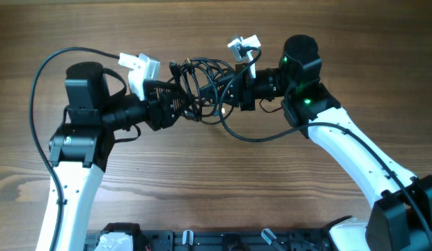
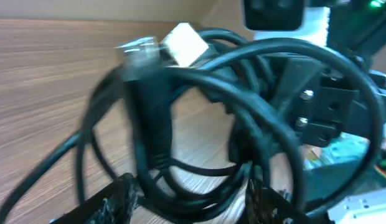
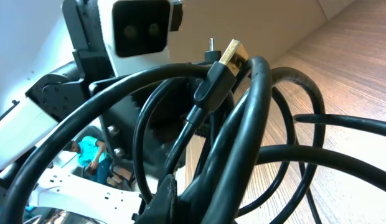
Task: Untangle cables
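Note:
The cables (image 1: pixel 202 78) are a tangle of black cords held up between my two grippers at the table's back middle. One loop (image 1: pixel 245 137) trails down to the wood. My left gripper (image 1: pixel 174 106) reaches into the tangle from the left. In the left wrist view its fingers (image 2: pixel 193 202) stand wide apart with cable loops (image 2: pixel 149 124) running between them, blurred. My right gripper (image 1: pixel 227 95) meets the tangle from the right. In the right wrist view it (image 3: pixel 199 199) is closed on thick cable strands (image 3: pixel 255 112). A gold-tipped plug (image 3: pixel 230 53) sticks up.
The wooden table (image 1: pixel 202 181) lies below. The two gripper bodies sit very close, facing each other: the right one fills the left wrist view (image 2: pixel 317 106), and the left arm's white camera (image 3: pixel 140 28) looms in the right wrist view. A black rail (image 1: pixel 216 240) runs along the front edge.

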